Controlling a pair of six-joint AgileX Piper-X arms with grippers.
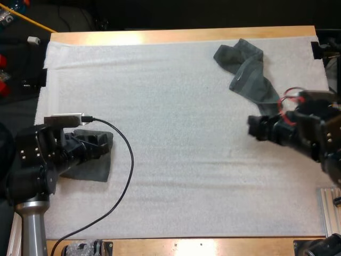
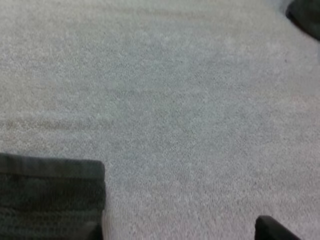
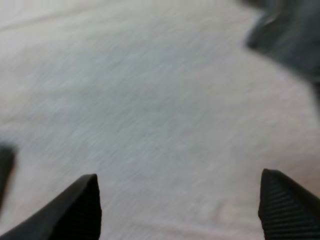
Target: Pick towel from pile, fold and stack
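Note:
A crumpled grey-green towel (image 1: 248,69) lies at the mat's far right. A folded towel (image 1: 90,169) rests flat near the left edge, partly under my left gripper (image 1: 104,145). In the left wrist view the folded towel's corner (image 2: 50,195) lies flat on the mat, and my left gripper (image 2: 180,235) is open, with one fingertip (image 2: 275,231) clear of the cloth. My right gripper (image 1: 254,128) hovers over bare mat just below the crumpled towel. It is open (image 3: 180,210), with nothing between its fingers (image 3: 75,210). The crumpled towel (image 3: 290,40) lies ahead of it.
The white mat (image 1: 176,133) covers most of the wooden table (image 1: 181,34). A metal rail (image 1: 330,208) sits at the near right edge. Bare mat stretches between the two arms.

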